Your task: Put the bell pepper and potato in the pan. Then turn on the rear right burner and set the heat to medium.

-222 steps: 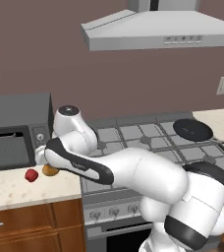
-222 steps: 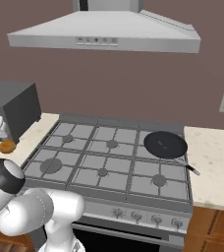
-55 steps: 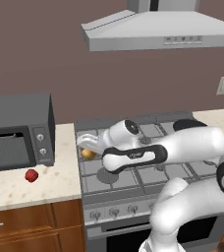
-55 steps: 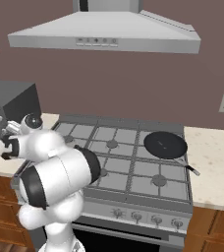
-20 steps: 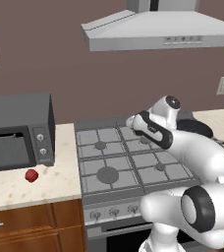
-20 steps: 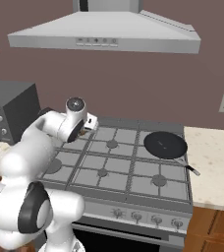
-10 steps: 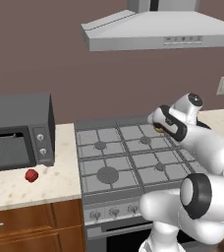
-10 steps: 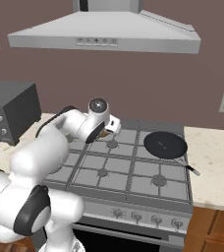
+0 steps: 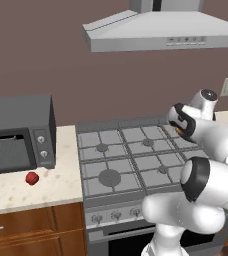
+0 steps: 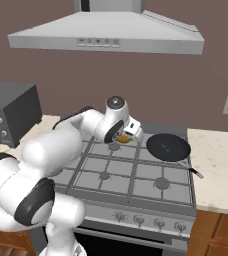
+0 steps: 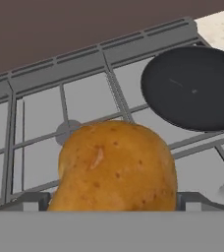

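My gripper [image 10: 122, 139] is shut on the potato [image 11: 115, 167], a golden-brown ball that hangs above the rear middle of the stove grates [image 10: 111, 165]. The grey finger tips [image 11: 31, 201] flank it at the bottom of the hand view. The black pan [image 10: 168, 147] sits on the rear right burner, just right of the gripper, its thin handle pointing toward the front right. It lies at the upper right of the hand view as the pan [image 11: 195, 88], with nothing in it. The red bell pepper [image 9: 32, 178] rests on the left counter in front of the microwave.
A dark microwave [image 9: 16, 132] stands on the left counter [image 9: 16, 192]. The range hood [image 10: 106, 35] hangs over the stove. The stove knobs [image 10: 136, 220] line its front panel. A light counter [image 10: 216, 155] lies right of the stove.
The arm has swung further right across the stove with the potato, from over the middle grates to beside the pan. The bell pepper has stayed on the counter.
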### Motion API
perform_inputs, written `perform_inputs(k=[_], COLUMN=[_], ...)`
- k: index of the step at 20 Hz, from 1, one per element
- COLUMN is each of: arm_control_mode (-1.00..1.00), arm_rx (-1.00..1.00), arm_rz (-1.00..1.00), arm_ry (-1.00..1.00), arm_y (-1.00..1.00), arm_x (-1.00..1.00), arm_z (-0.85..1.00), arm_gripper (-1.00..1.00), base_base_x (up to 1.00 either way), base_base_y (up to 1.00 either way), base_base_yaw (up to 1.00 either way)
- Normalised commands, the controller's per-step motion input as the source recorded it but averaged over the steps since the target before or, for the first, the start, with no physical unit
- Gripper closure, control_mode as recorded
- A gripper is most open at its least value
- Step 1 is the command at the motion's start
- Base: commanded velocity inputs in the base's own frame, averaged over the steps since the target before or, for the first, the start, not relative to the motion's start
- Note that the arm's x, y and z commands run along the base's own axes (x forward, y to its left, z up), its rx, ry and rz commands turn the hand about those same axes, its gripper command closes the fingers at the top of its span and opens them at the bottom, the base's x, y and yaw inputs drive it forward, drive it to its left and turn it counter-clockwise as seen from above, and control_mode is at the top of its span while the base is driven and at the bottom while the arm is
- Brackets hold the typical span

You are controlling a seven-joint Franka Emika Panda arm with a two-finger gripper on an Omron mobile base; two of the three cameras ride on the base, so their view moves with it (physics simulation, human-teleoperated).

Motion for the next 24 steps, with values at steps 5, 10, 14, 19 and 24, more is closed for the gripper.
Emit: perform_inputs(k=[5, 10, 14, 19, 24], arm_control_mode=[-1.00, -1.00, -1.00, -1.00, -1.00], arm_rx=[-0.12, -0.11, -0.06, 0.00, 0.00], arm_rz=[-0.15, -0.07, -0.01, 0.00, 0.00], arm_ry=[0.12, 0.07, 0.06, 0.02, 0.03], arm_y=[-0.50, -0.26, -0.16, -0.11, -0.23], arm_x=[0.00, 0.29, 0.46, 0.48, 0.58], arm_z=[0.00, 0.00, 0.00, -0.15, -0.12], arm_gripper=[1.00, 1.00, 1.00, 1.00, 1.00], base_base_x=[0.00, 0.00, 0.00, 0.00, 0.00], base_base_y=[0.00, 0.00, 0.00, 0.00, 0.00], base_base_yaw=[0.00, 0.00, 0.00, 0.00, 0.00])
